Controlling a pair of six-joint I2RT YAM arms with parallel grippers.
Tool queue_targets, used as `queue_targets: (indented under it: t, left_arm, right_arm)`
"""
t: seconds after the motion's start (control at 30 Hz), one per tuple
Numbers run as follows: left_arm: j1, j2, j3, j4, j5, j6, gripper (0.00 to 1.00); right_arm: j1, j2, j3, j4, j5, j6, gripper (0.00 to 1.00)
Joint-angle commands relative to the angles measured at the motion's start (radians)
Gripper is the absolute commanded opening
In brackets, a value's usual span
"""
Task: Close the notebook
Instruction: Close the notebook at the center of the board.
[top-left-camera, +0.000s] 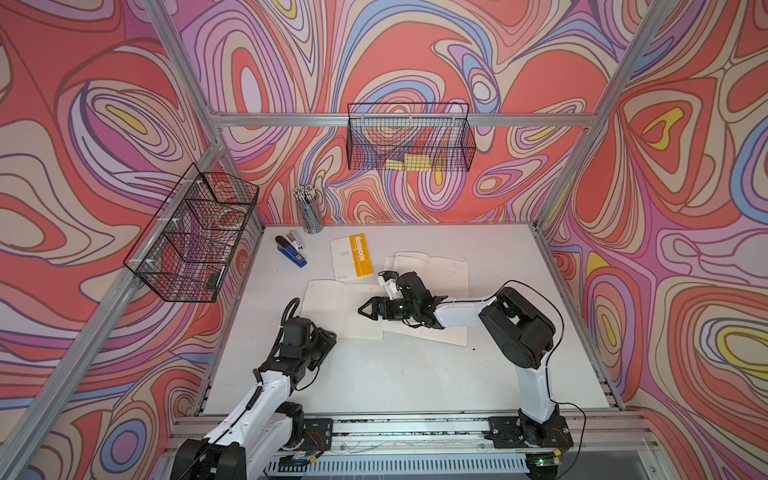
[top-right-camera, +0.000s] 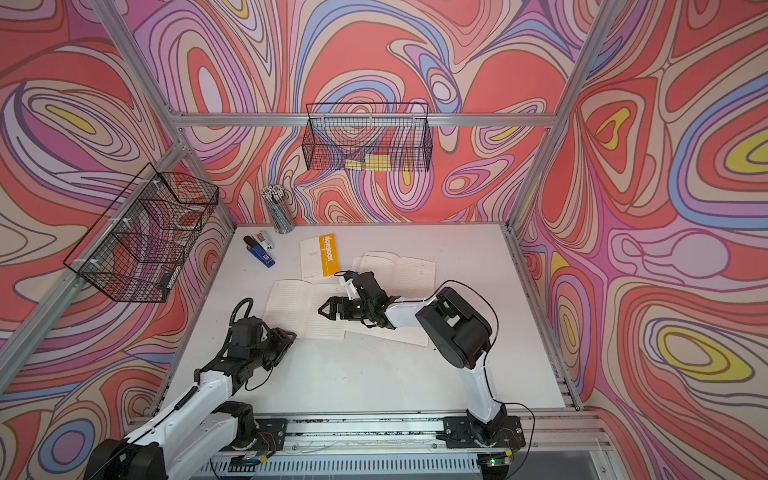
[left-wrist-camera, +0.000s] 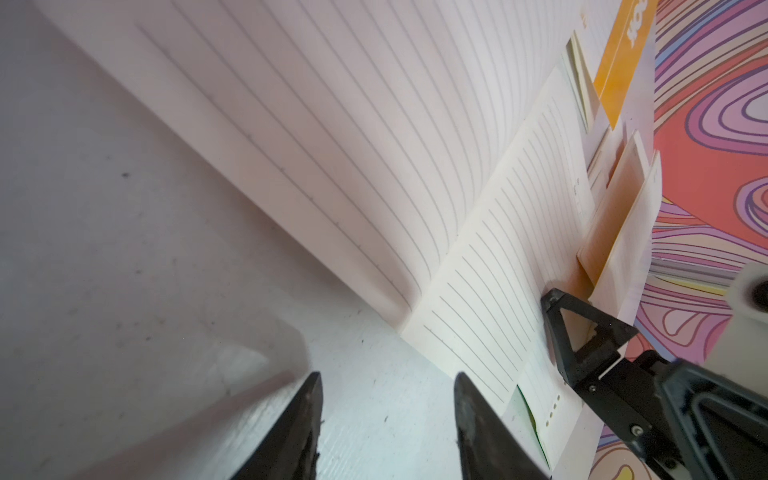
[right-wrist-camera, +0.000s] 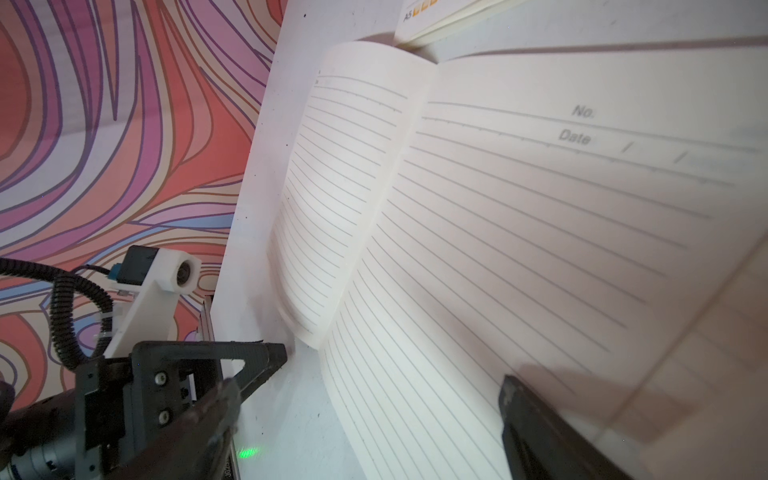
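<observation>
In both top views: a white tabletop (top-left-camera: 395, 374) enclosed by swirl-patterned walls (top-left-camera: 415, 54). The rear wire basket (top-left-camera: 409, 137) holds yellow pads (top-left-camera: 409, 161); the cup (top-left-camera: 311, 218) holds pencils (top-left-camera: 305, 193). The open notebook (top-left-camera: 332, 307) lies centre-left.
Left wrist view: left gripper (left-wrist-camera: 386, 378) fingers spread, empty, just beside the notebook.
Right wrist view: right gripper (right-wrist-camera: 365, 386) fingers spread over its page.

The open notebook (top-left-camera: 332, 311) has cream pages with thin grey ruled lines. Beyond the open notebook lie a white, orange-banded closed notebook (top-left-camera: 360, 261) and a blue stapler (top-left-camera: 293, 254). The table (top-left-camera: 395, 374) is white.
</observation>
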Motion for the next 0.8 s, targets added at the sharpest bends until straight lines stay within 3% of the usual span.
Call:
queue_targets:
  t: [0.0,0.77]
  left_arm:
    - [-0.004,0.011,-0.028,0.052,-0.054,-0.031,0.5]
    - [-0.004,0.163,-0.086,0.27,-0.149,-0.096,0.42]
  right_arm:
    - [0.004,0.011,0.001,0.005,0.008,0.001,0.98]
    - [0.004,0.009,0.004,0.003,-0.005,0.0,0.98]
